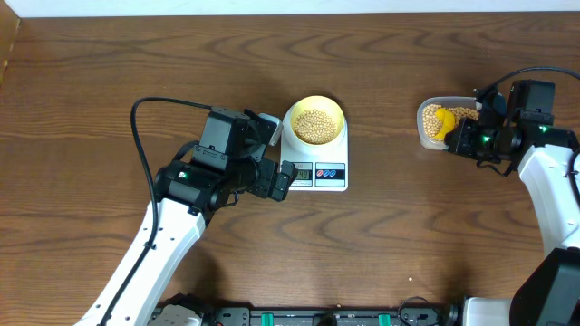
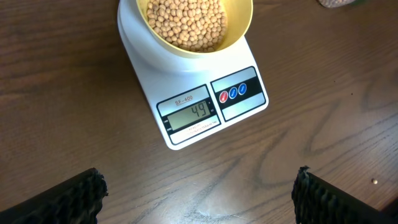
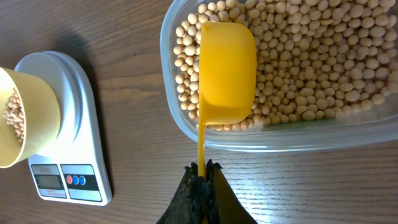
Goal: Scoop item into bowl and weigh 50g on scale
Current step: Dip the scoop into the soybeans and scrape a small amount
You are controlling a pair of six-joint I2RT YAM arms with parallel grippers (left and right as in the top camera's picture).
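A pale yellow-green round bowl point(image 2: 241, 23) of small tan-beige beans point(image 2: 186, 22) sits on the flat white kitchen scale point(image 2: 186, 81), its grey display point(image 2: 198, 112) reading 49. The left fingers point(image 2: 62, 202) hang spread wide and empty near the display edge; the right fingers point(image 3: 202, 193) pinch the handle of a yellow plastic scoop point(image 3: 227, 68) lying in a clear plastic bean tub point(image 3: 298, 140).

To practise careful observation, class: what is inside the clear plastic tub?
Tan beans fill the tub, with a yellow scoop held by the right gripper among them. The beans beneath the scoop and the tub's floor are covered.
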